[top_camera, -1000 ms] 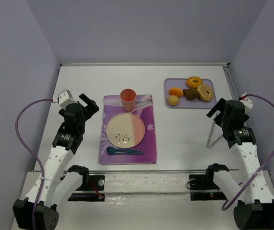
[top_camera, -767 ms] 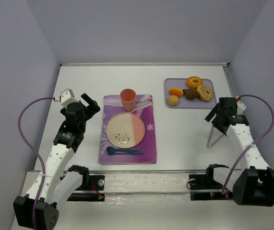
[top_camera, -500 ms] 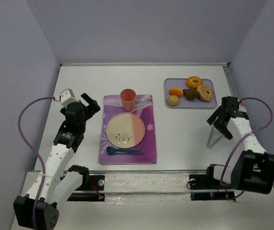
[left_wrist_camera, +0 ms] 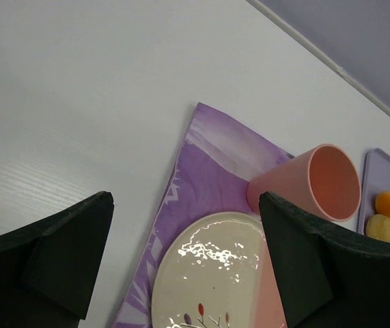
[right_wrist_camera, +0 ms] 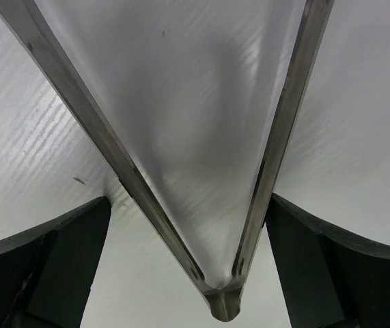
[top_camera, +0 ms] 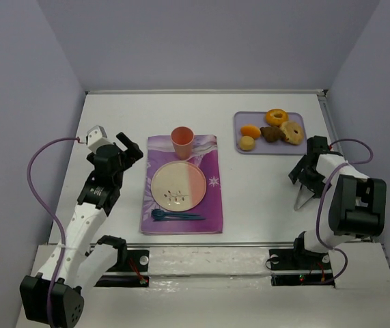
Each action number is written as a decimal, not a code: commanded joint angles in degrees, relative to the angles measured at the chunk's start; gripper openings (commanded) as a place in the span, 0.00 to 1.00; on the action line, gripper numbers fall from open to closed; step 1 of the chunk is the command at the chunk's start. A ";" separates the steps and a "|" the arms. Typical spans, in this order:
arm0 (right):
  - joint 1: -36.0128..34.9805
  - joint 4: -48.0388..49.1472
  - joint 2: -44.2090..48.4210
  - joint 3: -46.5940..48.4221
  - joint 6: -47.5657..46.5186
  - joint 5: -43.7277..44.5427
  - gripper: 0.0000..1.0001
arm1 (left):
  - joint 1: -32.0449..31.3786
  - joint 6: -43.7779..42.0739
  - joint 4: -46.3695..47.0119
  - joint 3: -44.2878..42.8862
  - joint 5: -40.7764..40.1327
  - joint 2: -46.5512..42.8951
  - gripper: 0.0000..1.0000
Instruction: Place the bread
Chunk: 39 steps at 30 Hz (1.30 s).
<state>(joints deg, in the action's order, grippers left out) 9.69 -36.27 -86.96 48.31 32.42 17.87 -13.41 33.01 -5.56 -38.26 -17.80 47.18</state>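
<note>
the right gripper (right_wrist_camera: pixel 188 203) is spread wide, its fingers straddling the metal tongs (top_camera: pixel 302 197) at the right of the frame without pinching them. in the wrist view the closed end of the v lies between the two fingers. over the last second this arm has moved its elbow up the frame, away from the lower right corner and tipped its wrist down over the tongs, the jaws wide the whole way. i'd read that as lining up to take the tool, so the bread work itself has not begun.

the left gripper (top_camera: pixel 130 145), left of centre, is spread too and holds nothing; it has hardly shifted.

in the middle, blue cutlery (top_camera: pixel 177 216) lies at the near end of the purple placemat (top_camera: pixel 214 205), then the plate (top_camera: pixel 155 184) with nothing on it, then the pink cup (top_camera: pixel 182 141).

farthest off, upper right, is the lilac tray (top_camera: pixel 238 119) — the bread (top_camera: pixel 247 143) sits at its lower left corner, just beside the orange piece (top_camera: pixel 251 130), with the donuts (top_camera: pixel 276 117) further right. it hasn't moved, and it is well apart from both grippers and from the plate.
</note>
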 commanded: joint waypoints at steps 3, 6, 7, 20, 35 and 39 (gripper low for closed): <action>1.03 2.43 -5.06 2.57 -0.43 -0.02 0.99 | 0.14 -0.93 2.40 -1.38 -1.62 1.86 0.99; 2.69 3.05 -5.24 2.49 -1.31 -1.17 0.95 | 0.14 -0.85 2.31 -1.55 -2.15 2.04 0.99; 3.22 3.66 -5.15 2.31 -1.57 -2.39 0.94 | 0.14 -0.85 2.22 -1.64 -2.24 2.04 0.99; 5.95 5.42 -5.95 2.31 -3.95 -6.36 0.47 | 0.14 -0.58 1.78 -1.29 -3.64 0.37 0.99; 5.34 2.70 22.88 6.00 -15.53 -26.20 0.27 | 0.14 0.03 1.52 -1.12 -3.47 0.37 0.99; 1.31 1.91 25.87 8.36 -19.40 -35.34 0.27 | 0.14 0.12 1.70 -1.11 -3.12 0.81 0.99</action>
<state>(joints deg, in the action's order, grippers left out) 14.57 -34.09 -63.11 52.97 19.55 -4.60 -13.41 33.08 -5.56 -38.26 -19.70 48.51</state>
